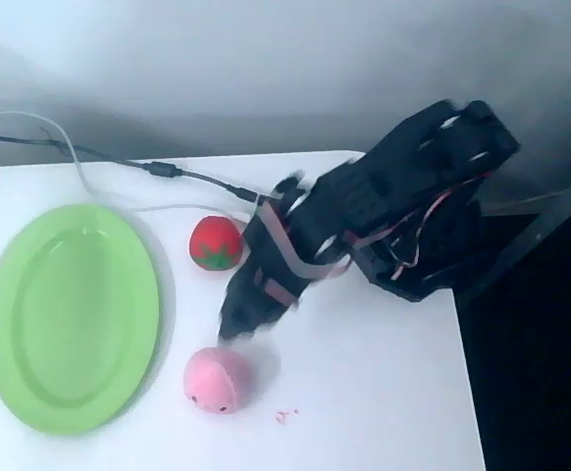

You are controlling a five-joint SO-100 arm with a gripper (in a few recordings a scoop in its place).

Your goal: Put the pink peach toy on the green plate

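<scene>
1. The pink peach toy (pixel 218 380) lies on the white table (pixel 384 392), just to the right of the green plate (pixel 70 314), apart from its rim.
2. The gripper (pixel 238 322) hangs just above the peach; blur hides how far its jaws are open, so I cannot tell.
3. The peach looks soft, light and rollable: likely best pinched across its middle, gently.
4. A red round toy (pixel 215 243) sits farther from the plate's right rim.

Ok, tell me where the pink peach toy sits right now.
In the overhead view the pink peach toy lies low on the white table, just right of the green plate, below the gripper.
</scene>
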